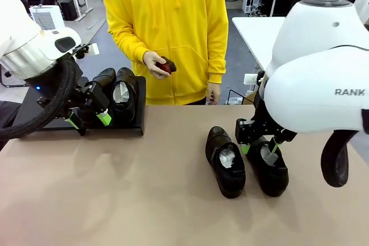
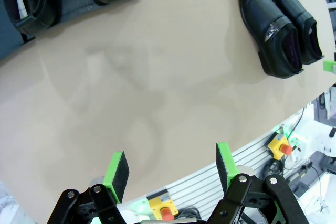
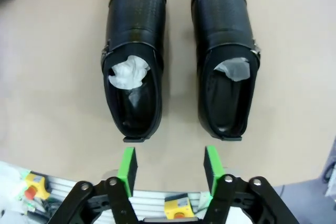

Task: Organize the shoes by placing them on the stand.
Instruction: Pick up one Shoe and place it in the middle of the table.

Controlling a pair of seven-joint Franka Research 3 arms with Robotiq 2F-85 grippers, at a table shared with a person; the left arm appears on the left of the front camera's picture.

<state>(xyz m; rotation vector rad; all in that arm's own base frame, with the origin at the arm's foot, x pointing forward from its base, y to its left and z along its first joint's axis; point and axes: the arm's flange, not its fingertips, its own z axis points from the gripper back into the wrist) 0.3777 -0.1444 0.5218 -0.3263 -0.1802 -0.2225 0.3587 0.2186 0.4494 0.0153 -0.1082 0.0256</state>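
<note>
While two shoes (image 1: pixel 226 162) lie off the stand (image 1: pixel 140 102), the right fingers (image 3: pixel 127 163), half-open and empty, must drop onto one and close; left fingers (image 2: pixel 116 167) wide

table (image 1: pixel 115 200): tan | on it: stand (image 1: pixel 130 126) (far left) | shoe (image 1: pixel 226 162) beside shoe (image 1: pixel 274 180), right

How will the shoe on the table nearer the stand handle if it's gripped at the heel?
That shoe probably keeps its shape, though paper stuffing sits only toward its front. Its glossy leather may slip in a grip. It lies long and flat, so it likely won't roll or tip.
</note>
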